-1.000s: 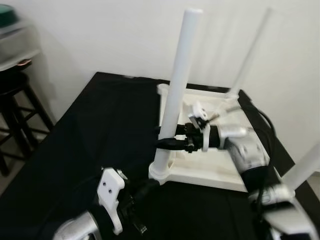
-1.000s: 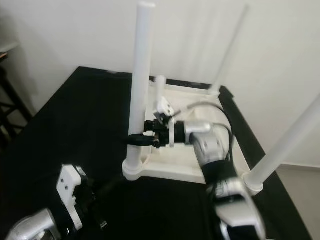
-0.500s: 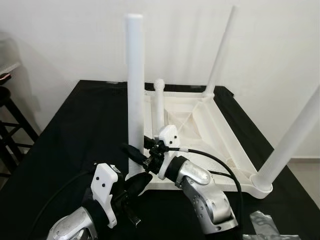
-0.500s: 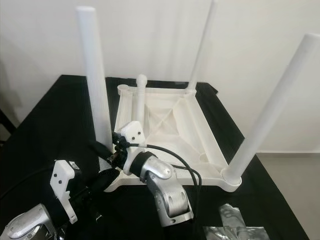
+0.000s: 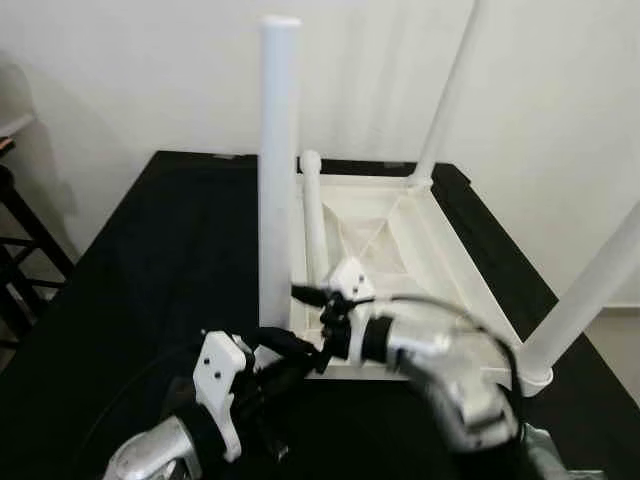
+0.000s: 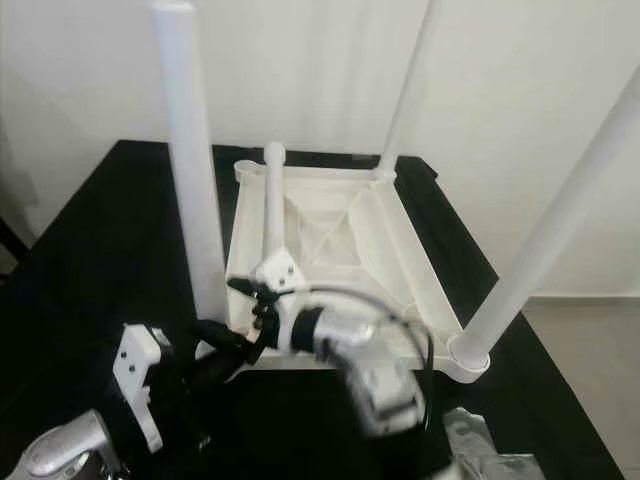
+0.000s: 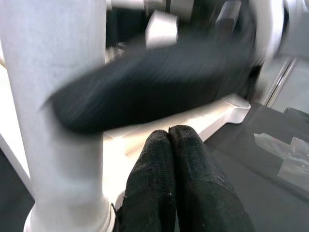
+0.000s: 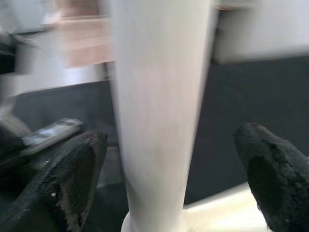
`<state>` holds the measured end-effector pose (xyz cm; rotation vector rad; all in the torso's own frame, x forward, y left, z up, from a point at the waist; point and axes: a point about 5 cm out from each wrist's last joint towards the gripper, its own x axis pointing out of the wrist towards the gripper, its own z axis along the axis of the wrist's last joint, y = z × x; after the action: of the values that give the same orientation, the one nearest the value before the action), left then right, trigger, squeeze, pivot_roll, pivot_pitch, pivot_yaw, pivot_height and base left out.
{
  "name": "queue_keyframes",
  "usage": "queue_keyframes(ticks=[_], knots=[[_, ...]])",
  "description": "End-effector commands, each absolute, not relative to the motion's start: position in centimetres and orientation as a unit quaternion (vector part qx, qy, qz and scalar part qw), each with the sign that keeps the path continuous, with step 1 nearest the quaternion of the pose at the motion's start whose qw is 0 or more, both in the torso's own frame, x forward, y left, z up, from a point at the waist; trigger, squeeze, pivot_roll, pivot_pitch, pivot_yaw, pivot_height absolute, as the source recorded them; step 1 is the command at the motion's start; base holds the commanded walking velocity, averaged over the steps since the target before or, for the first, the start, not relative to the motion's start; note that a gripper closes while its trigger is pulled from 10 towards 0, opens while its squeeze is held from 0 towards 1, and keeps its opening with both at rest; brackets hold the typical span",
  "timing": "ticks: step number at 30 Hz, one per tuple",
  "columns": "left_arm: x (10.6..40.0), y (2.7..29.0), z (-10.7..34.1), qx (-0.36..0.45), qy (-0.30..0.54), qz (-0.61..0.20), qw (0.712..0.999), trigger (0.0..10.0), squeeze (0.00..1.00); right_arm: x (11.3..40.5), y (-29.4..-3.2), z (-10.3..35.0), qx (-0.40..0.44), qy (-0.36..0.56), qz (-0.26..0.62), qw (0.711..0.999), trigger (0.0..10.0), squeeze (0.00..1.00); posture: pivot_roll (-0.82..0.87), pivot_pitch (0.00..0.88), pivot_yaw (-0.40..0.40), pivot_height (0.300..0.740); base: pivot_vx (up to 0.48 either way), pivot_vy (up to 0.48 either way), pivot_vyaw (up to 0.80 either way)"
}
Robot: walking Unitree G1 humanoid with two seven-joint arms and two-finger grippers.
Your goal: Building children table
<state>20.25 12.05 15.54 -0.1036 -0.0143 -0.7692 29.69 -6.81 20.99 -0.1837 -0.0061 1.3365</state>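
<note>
A white plastic children's table (image 5: 400, 240) lies upside down on a black-covered desk (image 5: 170, 260), its square underside facing up and three of its round white legs pointing at the ceiling. The nearest tall white leg (image 5: 277, 170) stands upright at the table's near left corner. A loose white leg (image 5: 313, 215) lies on the underside just behind it, another leg (image 5: 447, 95) stands at the far corner by the wall, and a fourth (image 5: 590, 295) stands at the near right corner.

The right gripper (image 8: 169, 179) reaches across from the right toward the foot of the nearest tall leg. In the right wrist view its black fingers (image 8: 72, 179) are spread wide, with the leg standing between them and neither finger touching it.

The left gripper (image 7: 170, 140) sits low at the near left corner of the table. Its black fingers (image 7: 154, 183) are pressed together, holding nothing, just beside the base of the same leg.

A crinkled clear plastic wrapper (image 6: 480, 445) lies on the desk at the near right. A dark wooden stool (image 5: 25, 250) stands on the floor to the left of the desk.
</note>
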Motion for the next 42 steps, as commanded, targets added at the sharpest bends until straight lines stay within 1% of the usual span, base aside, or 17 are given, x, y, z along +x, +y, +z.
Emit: queue_keyframes(ticks=[1, 2, 5, 11, 12, 13, 14, 27, 31, 34, 35, 36, 37, 38, 39, 41, 42], knots=[[20.1, 11.9, 15.7, -0.051, -0.013, -0.377, 0.925, 10.0, 0.0, 29.5, -6.6, 20.7, -0.082, -0.003, 0.657, 0.749, 10.0, 0.4, 0.06, 0.048, -0.113, 0.74, 0.0, 0.0, 0.0], [20.1, 11.9, 15.7, -0.051, -0.014, -0.376, 0.925, 10.0, 0.0, 29.8, -6.9, 21.5, -0.087, -0.004, 0.681, 0.727, 10.0, 0.0, 0.07, 0.046, -0.117, 0.74, 0.0, 0.0, 0.0], [20.2, 11.8, 15.7, -0.05, -0.014, -0.375, 0.926, 10.0, 0.0, 30.8, -7.2, 22.5, -0.094, 0.001, 0.715, 0.692, 10.0, 0.0, 0.08, 0.04, -0.117, 0.74, 0.0, 0.0, 0.0], [20.2, 11.7, 15.6, -0.05, -0.013, -0.375, 0.926, 10.0, 0.0, 32.7, -7.3, 23.4, -0.095, 0.018, 0.735, 0.671, 10.0, 0.0, 0.09, 0.039, -0.12, 0.74, 0.0, 0.0, 0.0], [20.1, 11.7, 15.6, -0.051, -0.013, -0.375, 0.925, 10.0, 0.0, 33.1, -7.3, 23.4, -0.089, 0.028, 0.746, 0.66, 1.3, 0.0, 0.09, 0.04, -0.121, 0.74, 0.0, 0.0, 0.0], [20.1, 11.7, 15.6, -0.051, -0.013, -0.375, 0.925, 10.0, 0.0, 33.1, -7.3, 23.4, -0.089, 0.028, 0.746, 0.66, 1.3, 0.0, 0.09, 0.04, -0.121, 0.74, 0.0, 0.0, 0.0], [20.1, 11.6, 15.6, -0.051, -0.013, -0.376, 0.925, 10.0, 0.0, 33.5, -7.5, 23.5, -0.076, 0.039, 0.761, 0.643, 0.0, 0.0, 0.09, 0.041, -0.12, 0.74, 0.0, 0.0, 0.0], [19.8, 11.5, 15.7, -0.054, -0.013, -0.377, 0.924, 10.0, 0.0, 33.3, -9.8, 22.3, -0.046, 0.057, 0.766, 0.639, 0.0, 0.0, 0.07, 0.055, -0.109, 0.74, 0.0, 0.0, 0.0], [19.7, 11.5, 15.8, -0.055, -0.014, -0.378, 0.924, 10.0, 0.0, 32.8, -11.7, 21.5, -0.043, 0.052, 0.739, 0.671, 0.0, 0.0, 0.06, 0.07, -0.109, 0.74, 0.0, 0.0, 0.0], [19.6, 11.5, 15.9, -0.056, -0.014, -0.378, 0.924, 10.0, 0.0, 32.4, -12.9, 20.6, -0.051, 0.054, 0.692, 0.719, 0.0, 0.0, 0.06, 0.077, -0.114, 0.74, 0.0, 0.0, 0.0], [19.5, 11.5, 16.0, -0.056, -0.015, -0.378, 0.924, 10.0, 0.0, 31.7, -13.1, 19.4, -0.048, 0.062, 0.636, 0.767, 0.0, 0.0, 0.06, 0.089, -0.127, 0.74, 0.0, 0.0, 0.0], [19.5, 11.5, 16.0, -0.056, -0.015, -0.378, 0.924, 10.0, 0.0, 31.7, -13.1, 19.4, -0.048, 0.062, 0.636, 0.767, 0.0, 0.0, 0.06, 0.089, -0.127, 0.74, 0.0, 0.0, 0.0], [19.5, 11.7, 16.0, -0.055, -0.015, -0.378, 0.924, 10.0, 0.0, 31.5, -12.1, 18.2, -0.028, 0.056, 0.518, 0.853, 0.0, 0.0, 0.05, 0.101, -0.128, 0.74, 0.0, 0.0, 0.0], [19.5, 11.7, 16.0, -0.055, -0.015, -0.378, 0.924, 10.0, 0.0, 31.5, -12.1, 18.2, -0.028, 0.056, 0.518, 0.853, 0.0, 0.0, 0.05, 0.101, -0.128, 0.74, 0.0, 0.0, 0.0], [19.4, 11.9, 16.1, -0.054, -0.015, -0.377, 0.924, 10.0, 0.0, 31.2, -11.4, 17.3, 0.033, 0.04, 0.329, 0.943, 0.0, 0.0, 0.03, 0.109, -0.113, 0.74, 0.0, 0.0, 0.0], [19.5, 12.1, 16.1, -0.054, -0.015, -0.377, 0.925, 10.0, 0.0, 27.3, -9.0, 14.7, -0.006, 0.1, 0.282, 0.954, 0.0, 0.0, 0.03, 0.112, -0.089, 0.74, 0.0, 0.0, 0.0], [19.5, 12.1, 16.0, -0.054, -0.013, -0.378, 0.924, 10.0, 0.0, 27.5, -9.4, 15.2, 0.02, 0.084, 0.28, 0.956, 0.0, 0.0, 0.02, 0.081, -0.084, 0.74, 0.0, 0.0, 0.0]])
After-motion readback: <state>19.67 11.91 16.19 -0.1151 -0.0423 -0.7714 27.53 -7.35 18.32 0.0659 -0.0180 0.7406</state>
